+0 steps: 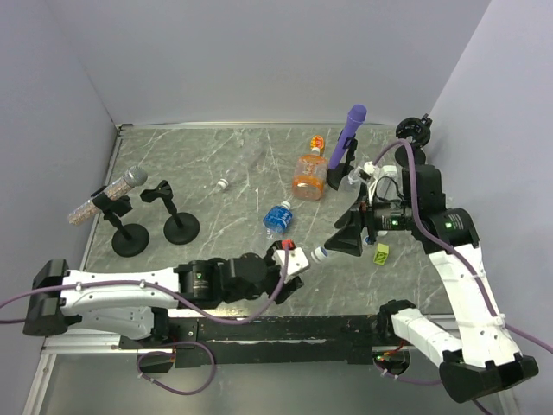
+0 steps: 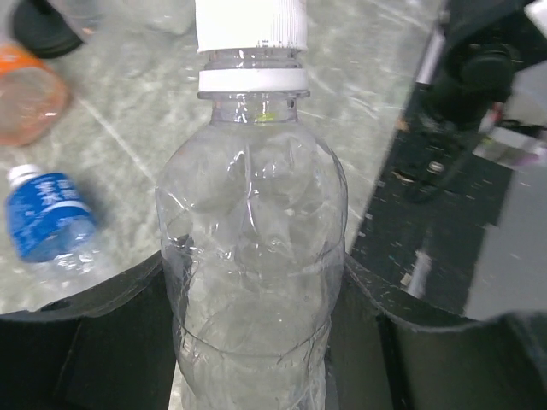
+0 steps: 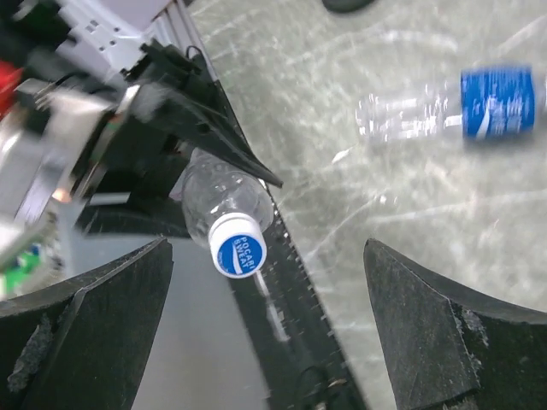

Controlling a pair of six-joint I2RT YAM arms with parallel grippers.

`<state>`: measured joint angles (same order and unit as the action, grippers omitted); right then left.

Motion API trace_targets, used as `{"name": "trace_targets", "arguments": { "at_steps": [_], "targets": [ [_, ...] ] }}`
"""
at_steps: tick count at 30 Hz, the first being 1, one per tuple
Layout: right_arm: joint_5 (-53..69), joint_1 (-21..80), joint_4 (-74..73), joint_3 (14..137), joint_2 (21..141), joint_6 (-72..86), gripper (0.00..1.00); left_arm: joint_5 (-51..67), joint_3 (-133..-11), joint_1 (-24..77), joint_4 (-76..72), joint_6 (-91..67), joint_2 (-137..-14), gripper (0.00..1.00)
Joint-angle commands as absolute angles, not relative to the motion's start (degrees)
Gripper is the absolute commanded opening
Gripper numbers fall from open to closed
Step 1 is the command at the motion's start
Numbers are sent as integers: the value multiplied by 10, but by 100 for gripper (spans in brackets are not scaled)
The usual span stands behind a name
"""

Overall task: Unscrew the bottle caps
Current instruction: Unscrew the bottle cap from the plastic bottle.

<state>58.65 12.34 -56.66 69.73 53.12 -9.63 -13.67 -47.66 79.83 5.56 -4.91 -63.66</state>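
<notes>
My left gripper [image 1: 292, 259] is shut on a plain clear bottle [image 2: 252, 248] and holds it above the table's near edge, neck pointing right. Its white cap [image 2: 250, 24] is on; in the right wrist view the cap [image 3: 237, 245] has a blue printed top. My right gripper [image 1: 350, 238] is open, and its jaws stand wide just beyond the cap [image 1: 320, 254], apart from it. My right gripper [image 3: 265, 329] holds nothing. A blue-label bottle [image 1: 278, 216] lies on the table. An orange bottle [image 1: 308, 175] with an orange cap [image 1: 317, 141] lies behind it.
A purple microphone-like stick [image 1: 348, 134] stands on a black stand at the back right. A yellow-green block [image 1: 381, 253] lies beneath my right arm. Two black stands [image 1: 177, 220] sit at the left, one holding a grey-headed stick [image 1: 108, 194]. A clear bottle with a white cap [image 1: 223, 184] lies at the table's back, left of the middle.
</notes>
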Motion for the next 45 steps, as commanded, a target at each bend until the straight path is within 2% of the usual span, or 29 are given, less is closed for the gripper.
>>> {"name": "trace_targets", "arguments": {
  "at_steps": [1, 5, 14, 26, 30, 35, 39, 42, 45],
  "targets": [
    [549, 119, -619, 679, 536, -53, 99, -307, -519, 832, 62, -29, -673, 17],
    [566, 121, -651, 662, 555, -82, 98, -324, -533, 840, 48, -19, -707, 17],
    [579, 142, -655, 669, 602, -93, 82, -316, -551, 843, 41, -13, -732, 17],
    [608, 149, -653, 678, 614, -105, 42, -306, -549, 845, 36, -16, -734, 17],
    [644, 149, -672, 685, 616, -154, 27, -288, -539, 845, 28, -17, -723, 17],
    [700, 149, -737, 700, 610, -325, 17, -185, -499, 824, -18, -29, -673, 18],
    [707, 175, -740, 704, 588, -426, 16, -6, -461, 765, -52, -67, -628, 17],
    [694, 202, -700, 694, 554, -477, 17, 103, -433, 715, -80, -95, -602, 17],
    [658, 223, -586, 651, 499, -458, 17, 173, -424, 683, -84, -108, -599, 17]
  ]
}}
